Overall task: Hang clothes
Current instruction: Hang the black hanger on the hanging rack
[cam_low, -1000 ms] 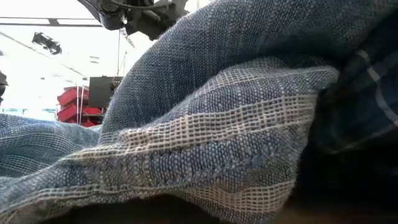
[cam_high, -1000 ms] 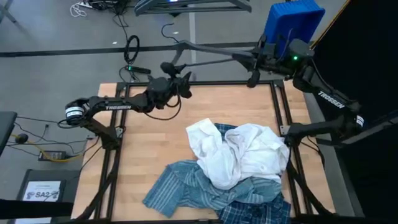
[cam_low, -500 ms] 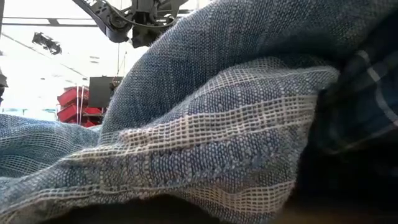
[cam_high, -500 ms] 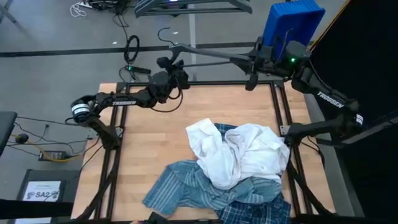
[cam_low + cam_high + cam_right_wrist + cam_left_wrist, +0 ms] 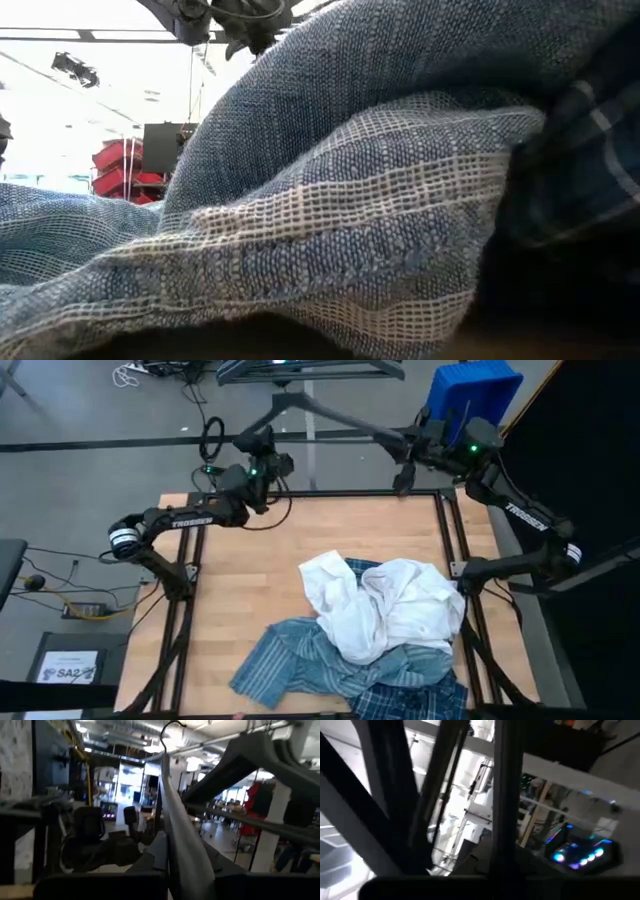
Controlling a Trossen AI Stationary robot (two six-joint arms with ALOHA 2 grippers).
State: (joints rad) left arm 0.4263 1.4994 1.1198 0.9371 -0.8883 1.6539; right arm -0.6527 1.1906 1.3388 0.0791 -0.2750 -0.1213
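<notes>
Lifted higher beyond the table (image 5: 230, 580), the hanger (image 5: 330, 415) sits clamped in both the left gripper (image 5: 262, 448) and the right gripper (image 5: 408, 452), ready for the heaped shirts (image 5: 375, 625).

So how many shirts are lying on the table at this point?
3, in one overlapping heap at the table's near right: the white shirt on top, the striped blue-grey shirt spreading left beneath it, the darker plaid shirt at the near edge. More could be buried.

The high view looks straight down on the whole table (image 5: 250, 580); the low view sits pressed against the striped shirt (image 5: 330, 230), also visible from above.
</notes>
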